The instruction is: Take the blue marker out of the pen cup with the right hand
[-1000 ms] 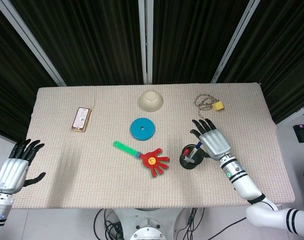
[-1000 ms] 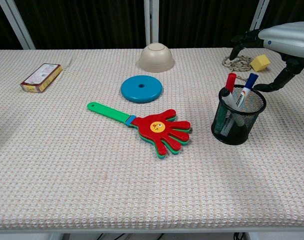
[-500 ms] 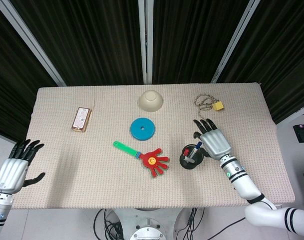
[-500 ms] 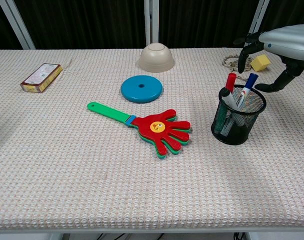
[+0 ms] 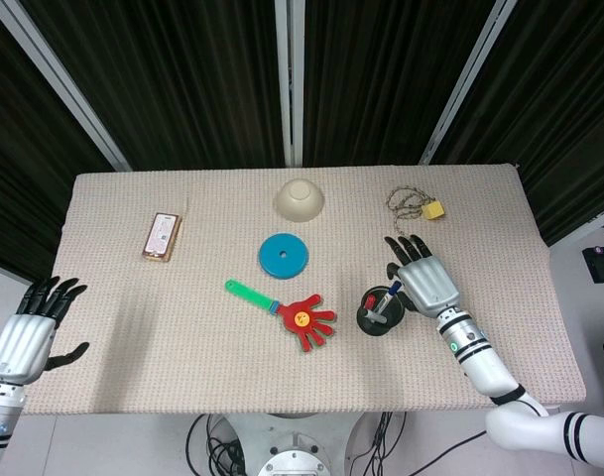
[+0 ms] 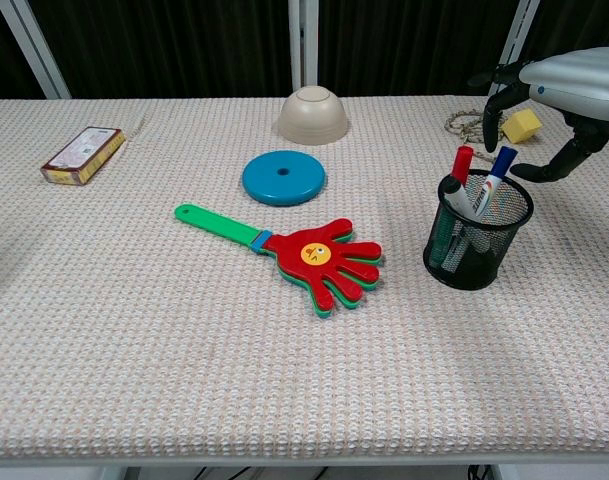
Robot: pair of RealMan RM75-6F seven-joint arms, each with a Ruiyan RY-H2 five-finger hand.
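Note:
A black mesh pen cup (image 6: 477, 233) (image 5: 376, 314) stands right of centre on the table. In it lean a blue-capped marker (image 6: 498, 167) (image 5: 393, 291) and a red-capped marker (image 6: 461, 164). My right hand (image 5: 425, 279) (image 6: 559, 95) hovers just behind and to the right of the cup, fingers spread and curved down, holding nothing. Its fingertips hang close to the blue cap without touching it. My left hand (image 5: 29, 332) is open off the table's left edge, far from the cup.
A red and green hand-shaped clapper (image 6: 314, 254) lies left of the cup. A blue disc (image 6: 283, 177) and beige bowl (image 6: 311, 113) sit behind it. A yellow block on a cord (image 6: 522, 124) lies at the back right, and a small box (image 6: 82, 154) at the far left.
My right hand has shifted slightly toward the cup and its fingers have curled down a little. The markers and cup have not moved.

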